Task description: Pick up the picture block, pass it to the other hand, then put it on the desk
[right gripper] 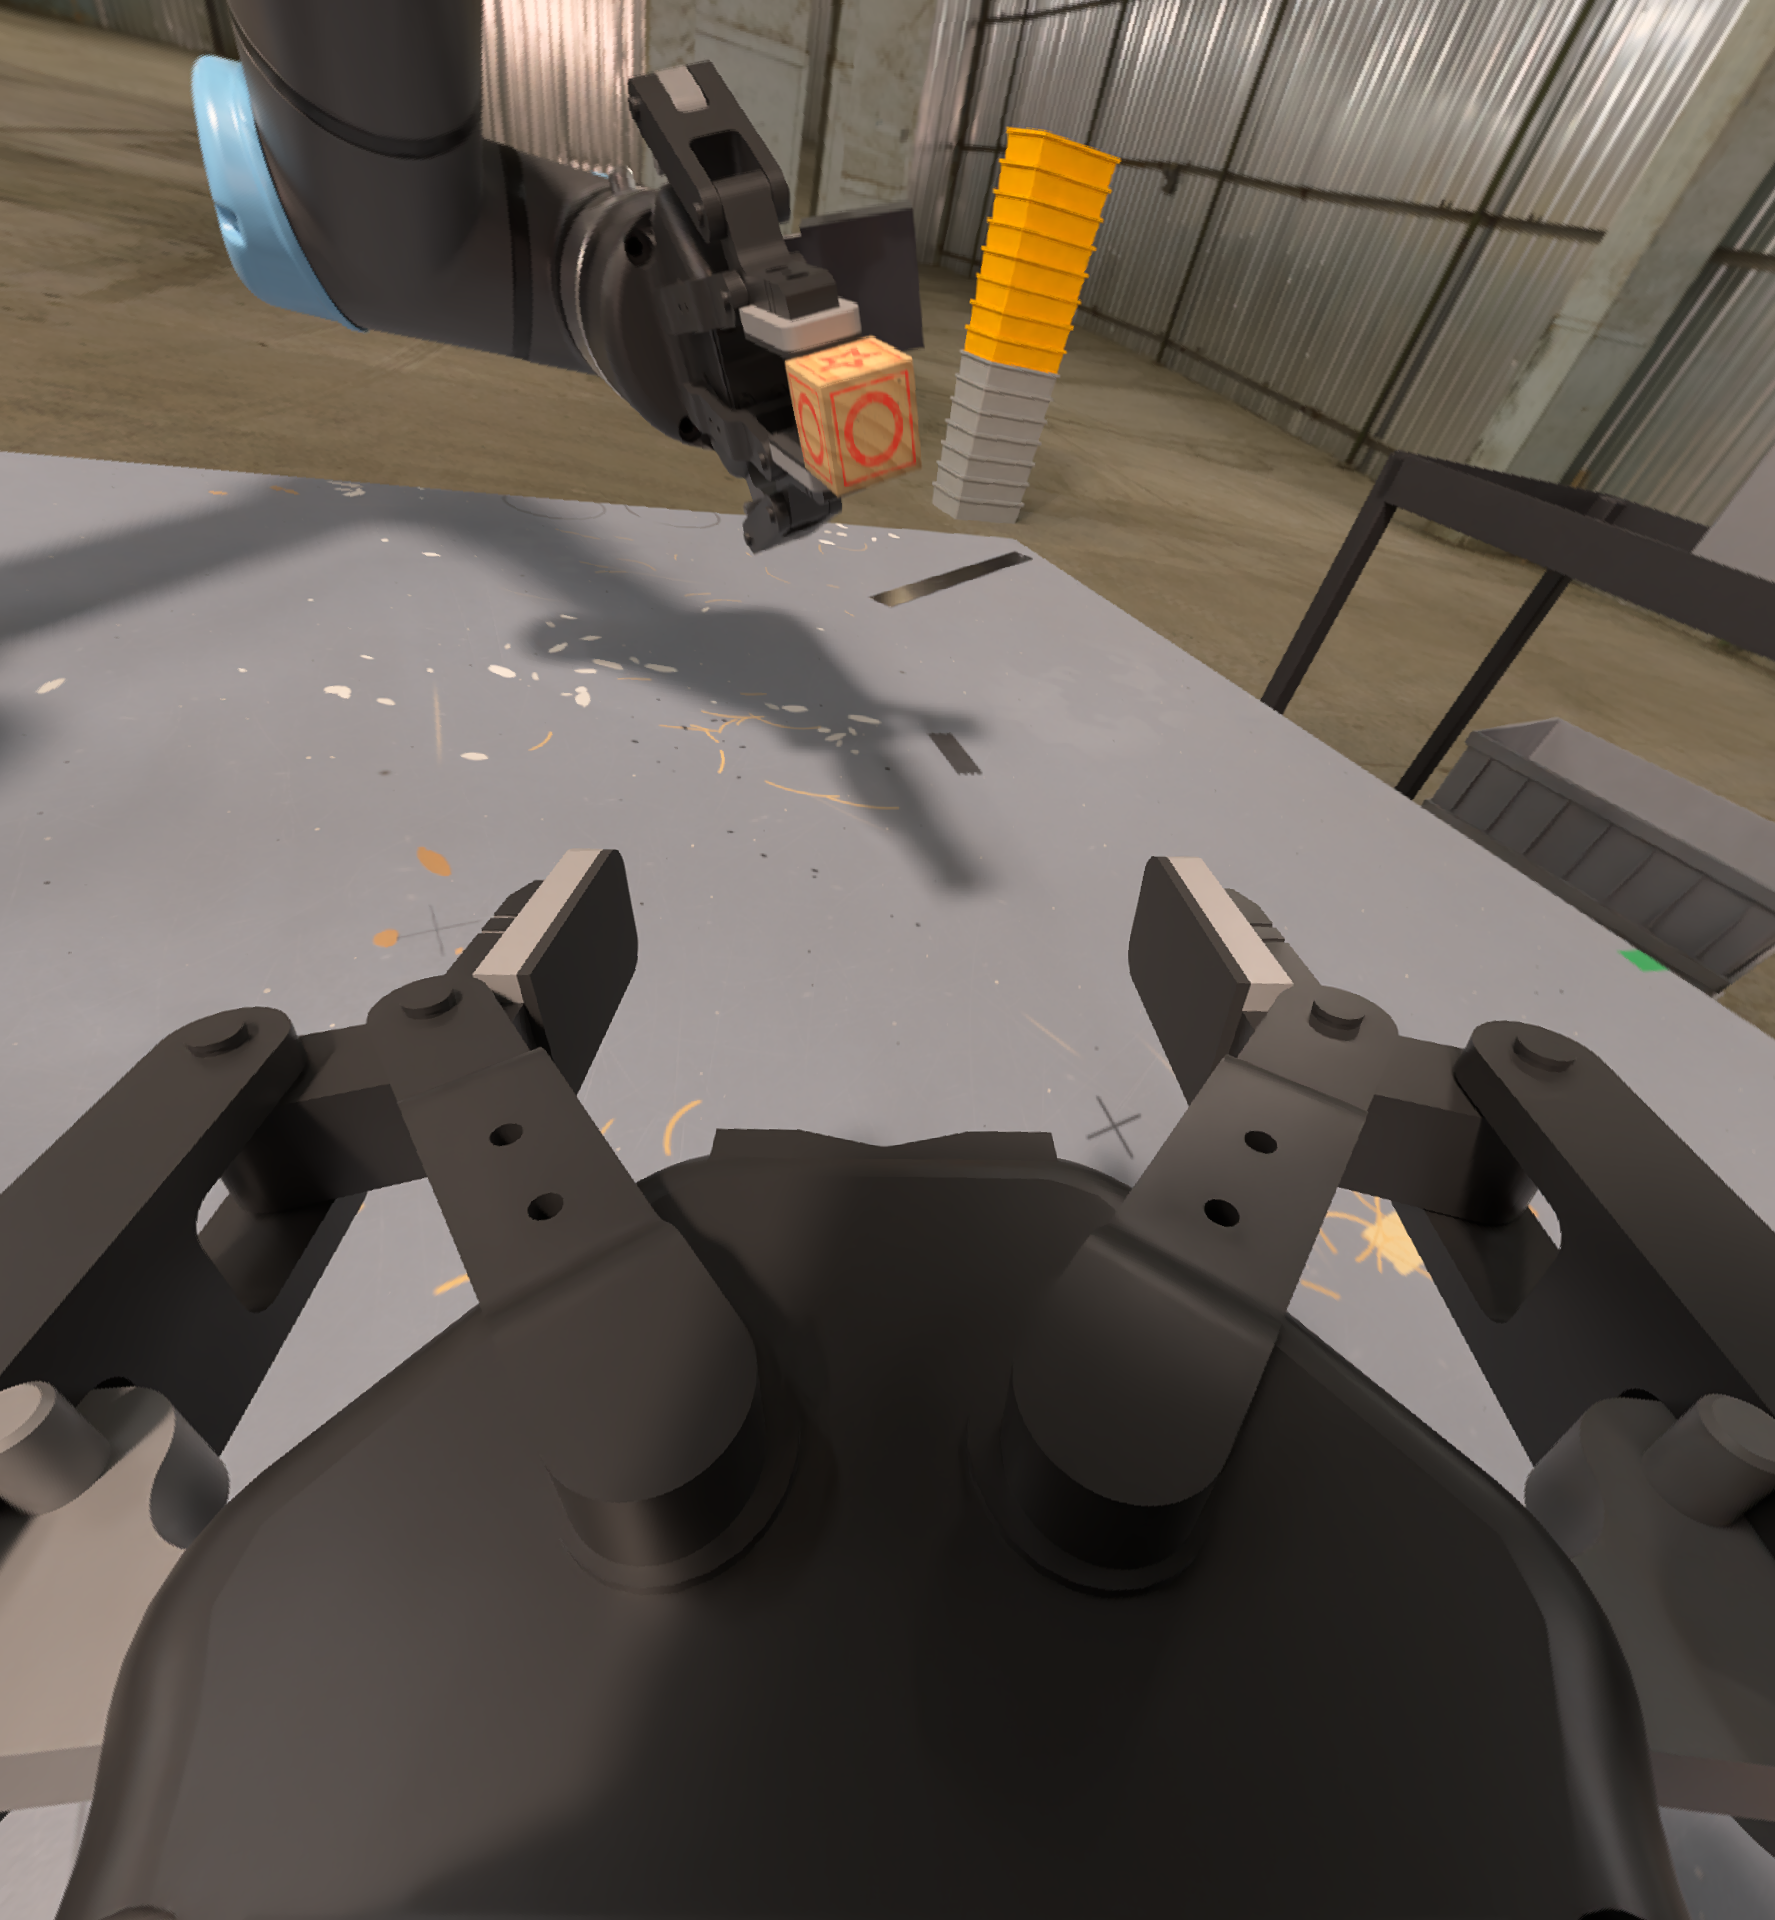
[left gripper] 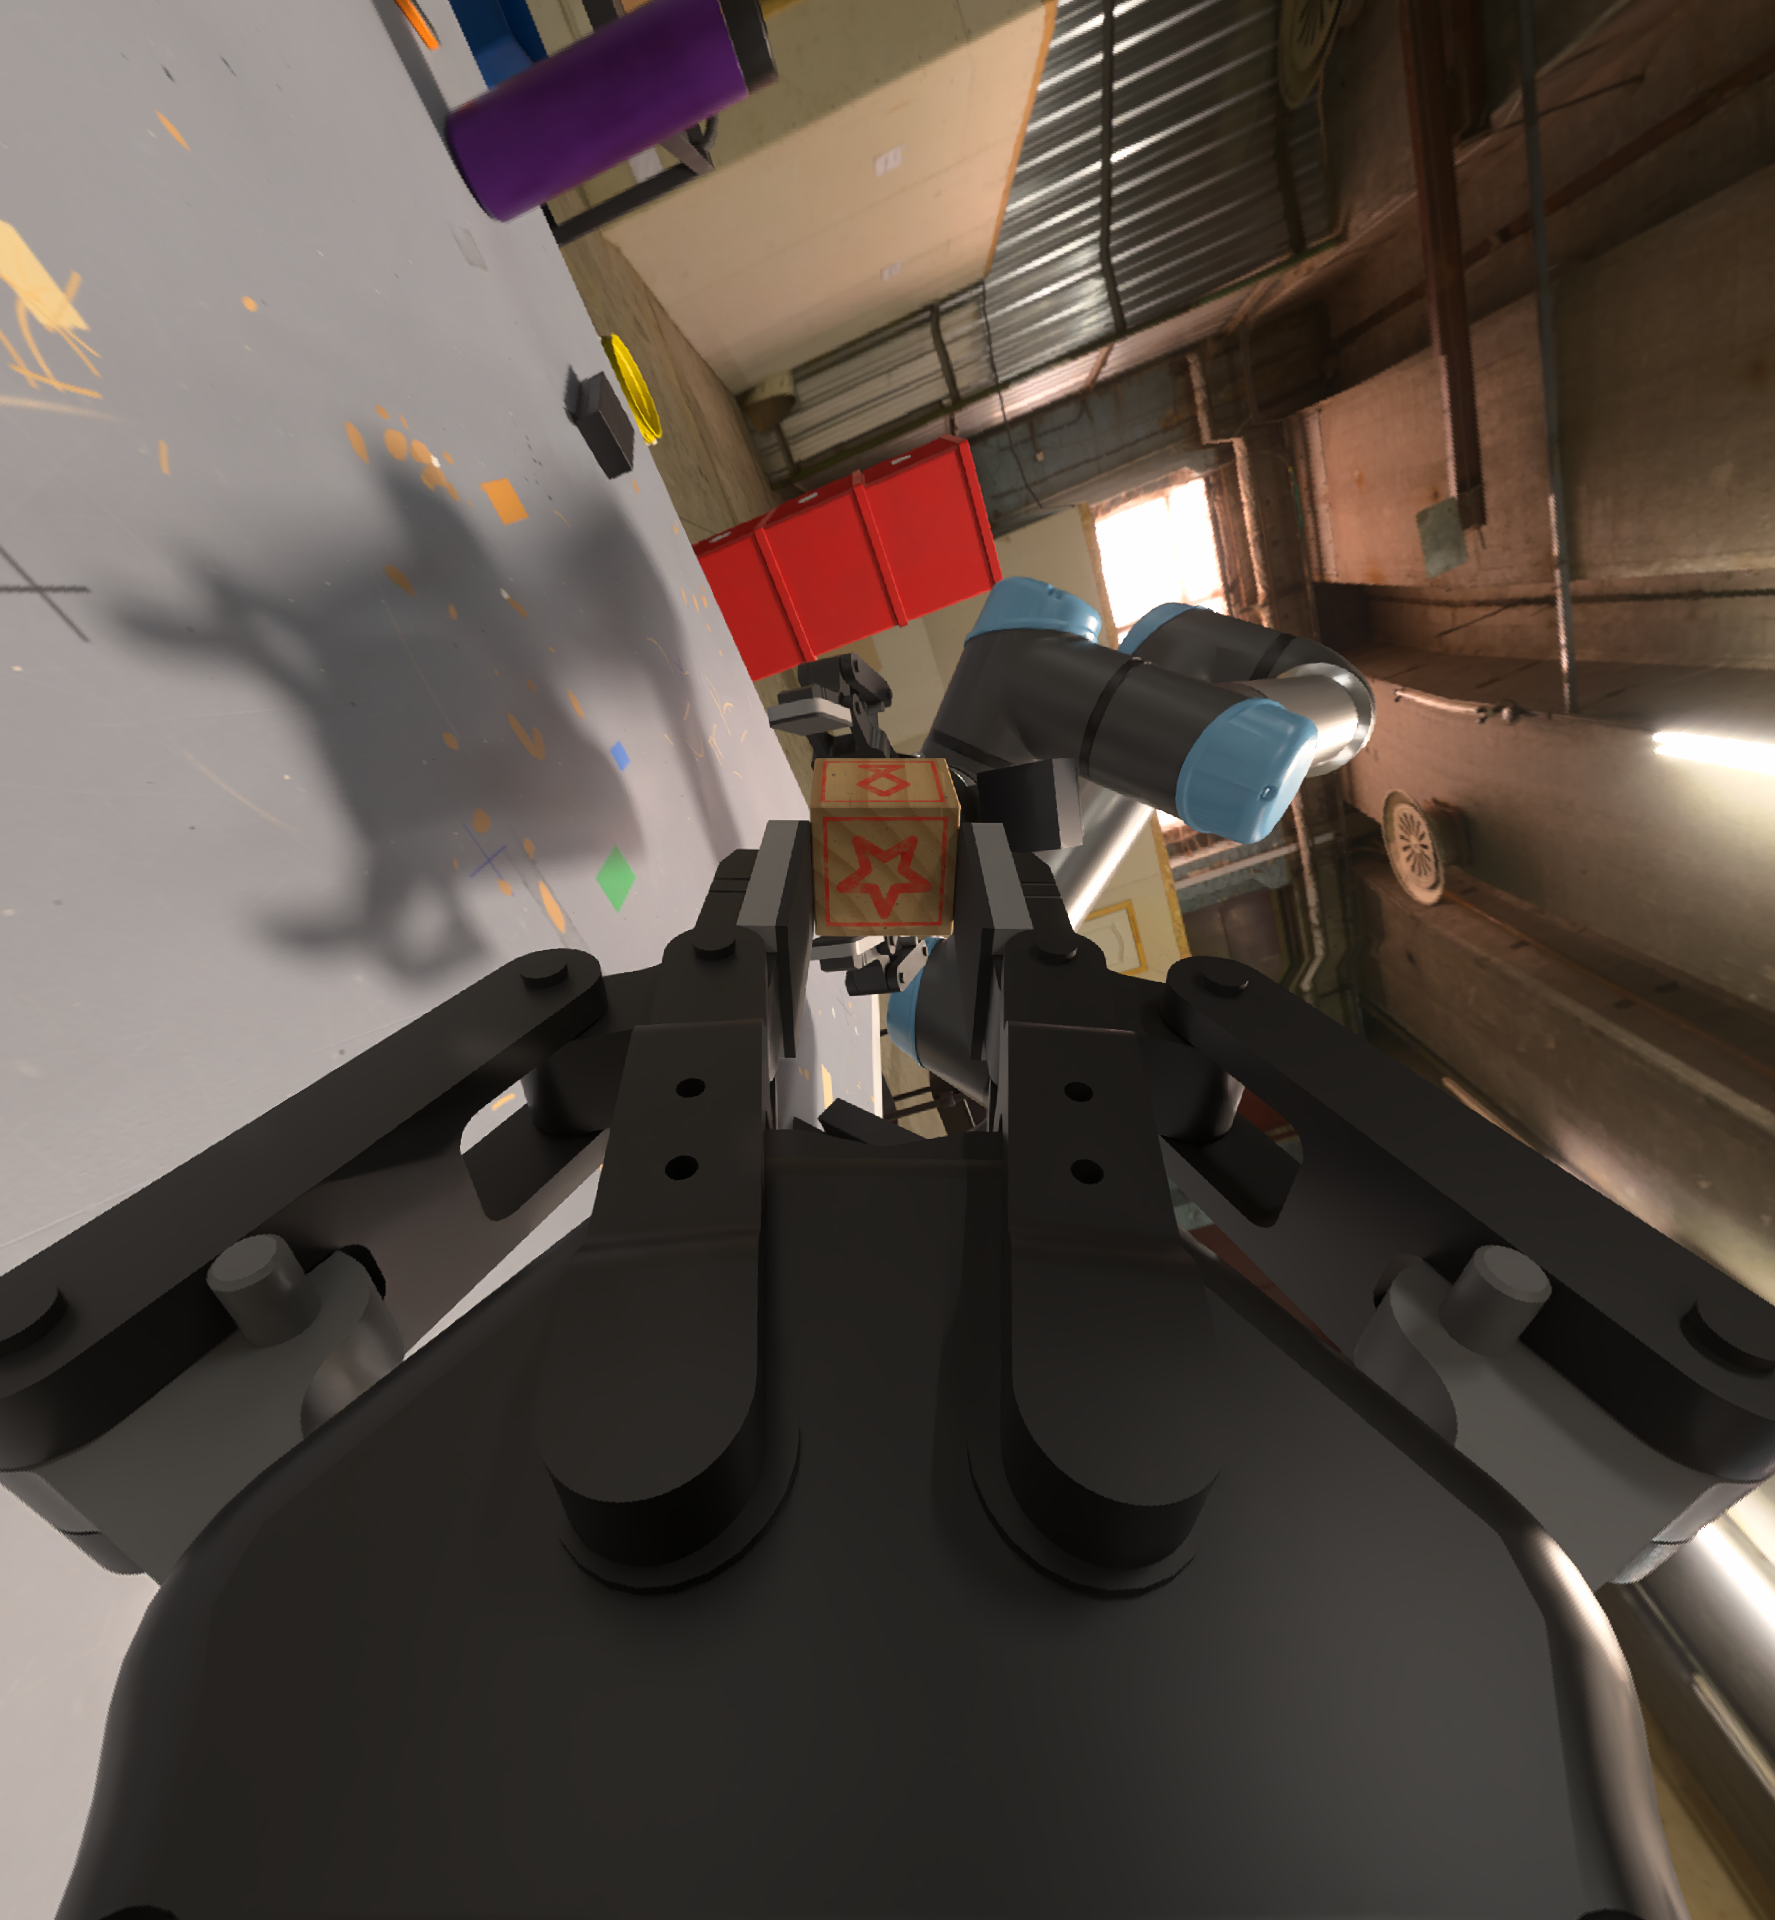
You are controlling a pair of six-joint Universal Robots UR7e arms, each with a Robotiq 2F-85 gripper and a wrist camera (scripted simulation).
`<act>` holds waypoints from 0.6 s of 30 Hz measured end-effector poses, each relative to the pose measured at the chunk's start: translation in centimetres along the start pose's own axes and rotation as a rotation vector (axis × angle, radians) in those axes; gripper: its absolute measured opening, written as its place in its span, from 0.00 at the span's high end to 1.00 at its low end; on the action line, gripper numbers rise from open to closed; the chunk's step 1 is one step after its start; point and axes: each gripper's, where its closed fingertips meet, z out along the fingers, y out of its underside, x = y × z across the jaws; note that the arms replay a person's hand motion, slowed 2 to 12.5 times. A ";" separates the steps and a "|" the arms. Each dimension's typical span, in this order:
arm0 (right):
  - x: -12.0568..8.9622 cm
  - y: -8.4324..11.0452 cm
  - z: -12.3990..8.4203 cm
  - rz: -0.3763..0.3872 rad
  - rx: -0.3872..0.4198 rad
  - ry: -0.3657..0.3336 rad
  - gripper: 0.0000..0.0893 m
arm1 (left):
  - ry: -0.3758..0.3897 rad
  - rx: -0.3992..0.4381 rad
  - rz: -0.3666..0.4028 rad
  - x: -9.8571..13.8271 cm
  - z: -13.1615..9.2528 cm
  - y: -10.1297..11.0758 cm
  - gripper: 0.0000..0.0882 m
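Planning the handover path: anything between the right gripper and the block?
Nothing solid. In the right wrist view, only bare desk and open air separate the open right gripper from the block, held aloft in the left gripper.

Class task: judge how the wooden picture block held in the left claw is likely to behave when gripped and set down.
The picture block looks like solid wood, so it is probably stiff. Its flat faces sit square between the left claw pads, so slipping seems unlikely. As a cube, it should rest stably on the desk rather than roll.

Purple roll [left gripper: 597, 104], red bins [left gripper: 852, 556]
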 end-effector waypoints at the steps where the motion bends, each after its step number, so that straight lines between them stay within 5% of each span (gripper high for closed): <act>1: 0.1 -0.2 0.2 -0.005 0.003 -0.005 0.08 | 0.006 -0.006 -0.003 0.1 0.4 0.0 0.72; 18: 0.6 -3.9 3.0 -0.051 0.054 -0.102 0.09 | 0.077 -0.078 -0.037 0.6 5.8 -0.1 0.72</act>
